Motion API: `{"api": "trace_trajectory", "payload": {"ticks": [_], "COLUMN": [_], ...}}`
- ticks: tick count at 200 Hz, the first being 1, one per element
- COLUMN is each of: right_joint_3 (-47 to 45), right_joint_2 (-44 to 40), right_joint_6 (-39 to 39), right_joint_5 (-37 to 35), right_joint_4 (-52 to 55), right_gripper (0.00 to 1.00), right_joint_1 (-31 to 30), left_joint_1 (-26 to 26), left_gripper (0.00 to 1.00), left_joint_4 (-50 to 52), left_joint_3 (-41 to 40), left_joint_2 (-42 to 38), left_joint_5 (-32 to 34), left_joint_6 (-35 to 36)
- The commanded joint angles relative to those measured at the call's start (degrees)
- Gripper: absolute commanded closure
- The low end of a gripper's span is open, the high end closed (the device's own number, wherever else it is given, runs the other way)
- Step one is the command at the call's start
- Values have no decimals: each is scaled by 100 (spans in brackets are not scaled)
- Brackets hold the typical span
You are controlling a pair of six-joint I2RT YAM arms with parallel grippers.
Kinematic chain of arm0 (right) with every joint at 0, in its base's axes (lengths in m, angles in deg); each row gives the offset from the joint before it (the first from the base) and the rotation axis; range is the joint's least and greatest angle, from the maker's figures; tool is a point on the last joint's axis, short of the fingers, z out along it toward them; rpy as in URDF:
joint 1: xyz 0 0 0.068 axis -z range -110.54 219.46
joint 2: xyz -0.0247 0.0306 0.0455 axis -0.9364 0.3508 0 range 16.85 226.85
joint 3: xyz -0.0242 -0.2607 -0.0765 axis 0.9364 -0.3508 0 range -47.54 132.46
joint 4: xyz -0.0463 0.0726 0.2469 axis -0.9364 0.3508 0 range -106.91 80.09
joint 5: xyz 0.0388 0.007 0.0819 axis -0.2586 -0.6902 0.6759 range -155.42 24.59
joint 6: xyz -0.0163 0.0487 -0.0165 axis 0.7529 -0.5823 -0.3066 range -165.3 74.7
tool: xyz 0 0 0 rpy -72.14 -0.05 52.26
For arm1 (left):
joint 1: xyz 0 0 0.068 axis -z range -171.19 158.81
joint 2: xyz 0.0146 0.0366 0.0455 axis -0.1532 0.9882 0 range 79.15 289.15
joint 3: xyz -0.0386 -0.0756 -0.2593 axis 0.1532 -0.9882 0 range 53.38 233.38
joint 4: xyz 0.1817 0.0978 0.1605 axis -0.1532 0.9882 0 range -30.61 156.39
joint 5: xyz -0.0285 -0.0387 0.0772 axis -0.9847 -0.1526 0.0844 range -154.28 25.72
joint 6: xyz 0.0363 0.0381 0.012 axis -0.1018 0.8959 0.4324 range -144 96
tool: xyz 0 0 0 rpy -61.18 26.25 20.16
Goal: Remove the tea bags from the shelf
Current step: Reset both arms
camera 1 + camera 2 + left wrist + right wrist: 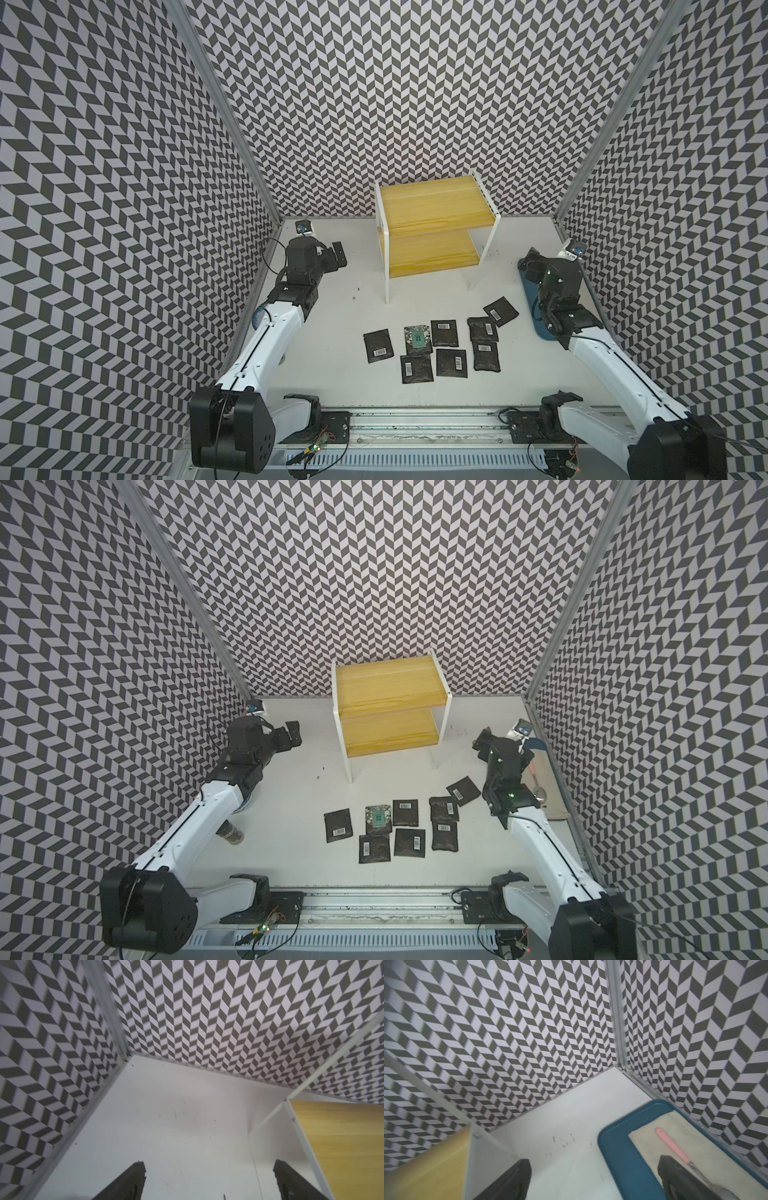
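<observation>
Shelf: the shelf (432,208) stands at the back of the bench (340,324), against the patterned wall, with both yellow boards in plain sight in both top views.
Tea bags: there they are, eight tea bags (451,362) lying flat on the bench in front of the shelf, well clear of its legs. They sit in a loose cluster and some overlap at the edges.
Odd one out: the green-faced bag (417,340) lies among the left-hand ones, and its lower edge overlaps a black neighbour.
Tray: the blue tray (612,1147) sits at the bench's right edge. It carries a pale cloth (695,1147), and a pink-handled spoon (672,1147) lies on the cloth.
Left pincer: the left pincer (209,1164) is released, jaws spread wide, above bare bench just beside the shelf's left frame and touching nothing.
Right pincer: the right pincer (594,1160) is released too, jaws wide. One finger hangs over the tray's cloth near the spoon, and the other hangs over the bench by the shelf's corner.
</observation>
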Motion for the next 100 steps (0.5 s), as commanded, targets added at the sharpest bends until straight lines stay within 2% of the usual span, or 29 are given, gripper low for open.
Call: {"api": "trace_trajectory", "payload": {"ticks": [1, 22, 42, 60, 83, 100], "right_joint_3": [-474, -976, -1287, -1585, -2240, -2755], "right_joint_2": [137, 422, 645, 647, 601, 932], "right_joint_6": [686, 855, 723, 724, 894, 1008], "right_joint_5": [-848, -1116, -776, -415, -64, 211], "right_joint_4": [-1419, -2090, -2387, -2830, -4368, -5473], "right_gripper": [0, 0, 0, 0, 0, 0], "right_joint_1": [100, 217, 308, 298, 301, 301], "left_joint_1": [-165, -401, -414, -387, -385, -358], "left_gripper": [0, 0, 0, 0, 0, 1], "left_joint_4": [-1739, -2148, -2887, -4001, -4909, -5265], "left_joint_3": [-740, -1043, -1491, -2121, -2600, -2792], "left_joint_2": [37, 558, 851, 828, 955, 1105], "left_joint_5": [712, 870, 836, 603, 522, 382], "left_joint_6": [886, 921, 887, 999, 1182, 1304]}}
